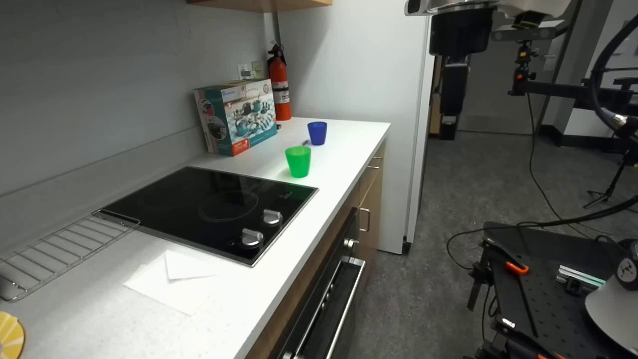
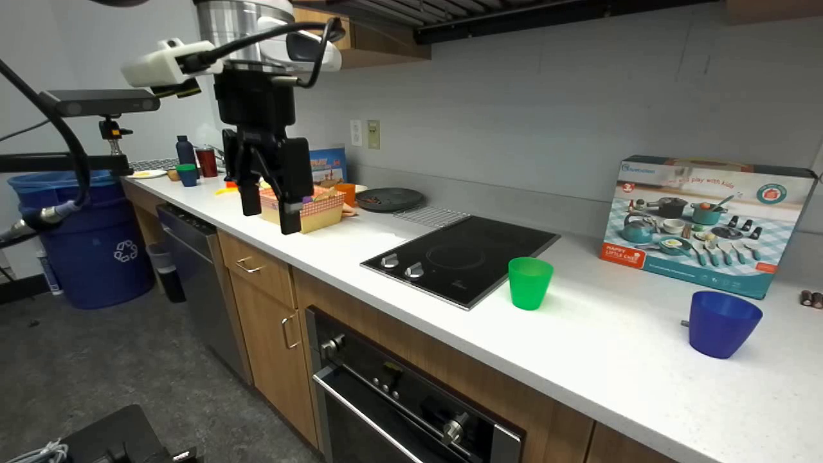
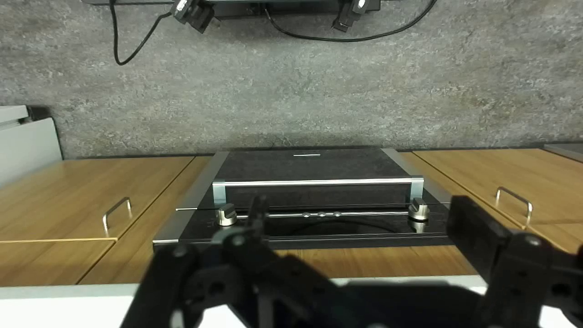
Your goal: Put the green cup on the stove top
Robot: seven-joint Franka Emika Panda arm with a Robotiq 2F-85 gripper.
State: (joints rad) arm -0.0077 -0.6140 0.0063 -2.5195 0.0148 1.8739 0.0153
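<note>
gripper (image 2: 271,215) hung in the air, well apart from the green cup (image 2: 529,284). fingers (image 3: 476,232) were spread wide, one of them blurred in the wrist view. in an exterior view the arm (image 1: 538,6) got cut off at the top and the fingers overlapped. green cup stood upright on the counter (image 2: 630,379), just beside the stove top (image 2: 508,239); in an exterior view it hid a bit of the stove top's edge. blue cup (image 2: 720,328) stood farther from the stove top; grey thing (image 1: 305,142) near it was too small to tell. rack (image 1: 65,254) and yellow disc (image 1: 10,335) were cut off at the side. paper (image 1: 169,289) was white on white, outline faint. basket (image 2: 328,215) was partly hidden behind a finger.
</note>
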